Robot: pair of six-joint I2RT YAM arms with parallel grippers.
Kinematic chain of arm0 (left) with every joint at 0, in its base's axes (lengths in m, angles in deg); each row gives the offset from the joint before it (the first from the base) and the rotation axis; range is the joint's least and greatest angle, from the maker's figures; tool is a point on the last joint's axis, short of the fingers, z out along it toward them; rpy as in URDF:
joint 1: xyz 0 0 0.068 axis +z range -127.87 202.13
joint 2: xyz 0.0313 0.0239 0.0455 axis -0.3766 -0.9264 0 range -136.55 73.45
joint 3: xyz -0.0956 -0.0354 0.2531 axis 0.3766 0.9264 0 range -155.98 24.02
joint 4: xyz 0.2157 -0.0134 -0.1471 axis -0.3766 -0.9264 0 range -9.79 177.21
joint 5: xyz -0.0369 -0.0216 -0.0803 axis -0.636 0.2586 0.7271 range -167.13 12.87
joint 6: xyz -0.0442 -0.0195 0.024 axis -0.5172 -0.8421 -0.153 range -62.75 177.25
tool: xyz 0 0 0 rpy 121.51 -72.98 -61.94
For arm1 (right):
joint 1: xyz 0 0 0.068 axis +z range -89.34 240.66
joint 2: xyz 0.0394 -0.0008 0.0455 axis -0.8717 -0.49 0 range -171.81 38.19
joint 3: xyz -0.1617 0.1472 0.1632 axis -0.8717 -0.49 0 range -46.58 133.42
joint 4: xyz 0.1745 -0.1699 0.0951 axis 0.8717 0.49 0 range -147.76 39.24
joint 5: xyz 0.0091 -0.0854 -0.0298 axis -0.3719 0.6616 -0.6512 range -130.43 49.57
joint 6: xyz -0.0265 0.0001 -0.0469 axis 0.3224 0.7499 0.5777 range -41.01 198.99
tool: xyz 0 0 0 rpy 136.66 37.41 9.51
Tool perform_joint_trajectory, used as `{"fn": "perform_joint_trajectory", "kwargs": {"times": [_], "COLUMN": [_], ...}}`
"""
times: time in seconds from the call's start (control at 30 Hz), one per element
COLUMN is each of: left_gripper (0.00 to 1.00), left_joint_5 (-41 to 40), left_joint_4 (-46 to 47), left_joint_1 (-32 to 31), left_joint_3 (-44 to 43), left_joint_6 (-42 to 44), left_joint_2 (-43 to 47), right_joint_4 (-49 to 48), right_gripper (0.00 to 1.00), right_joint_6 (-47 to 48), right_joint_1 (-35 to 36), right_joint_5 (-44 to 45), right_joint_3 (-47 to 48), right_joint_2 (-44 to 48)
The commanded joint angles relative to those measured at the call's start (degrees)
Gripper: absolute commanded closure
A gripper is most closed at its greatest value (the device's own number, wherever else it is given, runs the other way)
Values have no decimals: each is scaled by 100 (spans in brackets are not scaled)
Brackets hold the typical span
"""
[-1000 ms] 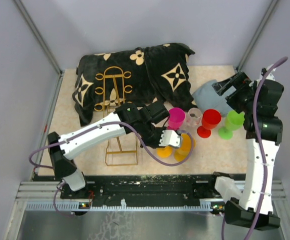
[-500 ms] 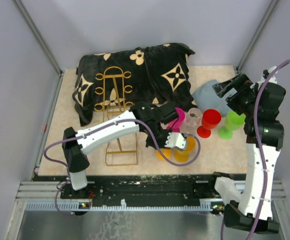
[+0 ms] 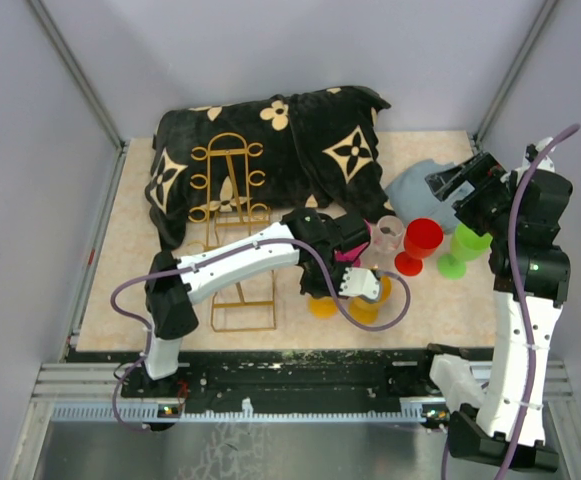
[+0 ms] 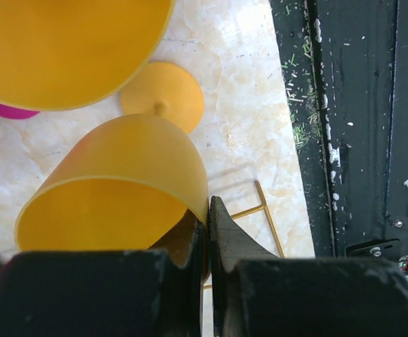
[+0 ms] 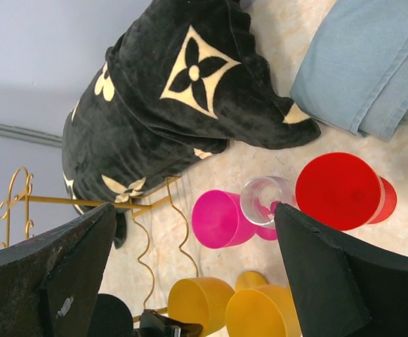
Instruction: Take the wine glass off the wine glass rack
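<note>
Beige marbled tabletop [image 3: 440, 300] is sitting between pale grey walls. Black floral cloth [image 3: 300, 140] is lying bunched along the far side. Wine glass rack [image 3: 228, 180] is standing upright, its scroll end up in the air and its long rails running toward the near edge.

Left arm is reaching across to the right of the rails. Left gripper [image 4: 208, 210] is pinching the rim wall of the orange wine glass [image 4: 119, 182], one finger inside the bowl and one outside, jaws nearly together. Glass is sitting right of the rack's near end, off the rails; one wire corner of the rack is showing on the table just past the fingertips. Cannot tell whether its foot is touching the table. Second orange glass [image 4: 63, 49] is standing just beside it.

Magenta glass [image 5: 218, 219], clear glass [image 5: 263, 200] and red glass [image 5: 340, 189] are standing in a tight row behind, with the green glass [image 3: 467, 243] farthest right. Blue-grey cloth [image 5: 372, 70] is lying folded at far right.

Right gripper [image 5: 195, 214] is hovering high over that side, fingers [image 5: 63, 274] spread wide, holding nothing
</note>
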Motion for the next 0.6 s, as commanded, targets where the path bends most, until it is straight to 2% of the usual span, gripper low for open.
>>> {"fn": "perform_joint_trajectory", "kwargs": {"times": [0.0,0.23,0.33,0.5,0.57], "left_gripper": [86,22,2,0,0], "left_joint_5": [-207,-126,-97,-113,-348], "left_joint_4": [-211,-288,-272,126,667], "left_joint_1": [-68,-88,-97,-105,-98], "left_joint_3": [-247,-552,-865,-1669,-1949], "left_joint_6": [-81,-149,-179,-253,-462], "left_joint_2": [-49,-55,-52,3,90], "right_joint_4": [-136,-241,-235,-105,182], "right_gripper": [5,5,5,2,2], "right_joint_6": [62,-1,22,104,210], "right_joint_1": [-17,-18,-18,-18,-18], "right_joint_5": [-15,-101,-137,14,274], "right_joint_3": [182,97,104,295,497], "right_joint_2": [86,89,86,-45,-276]}}
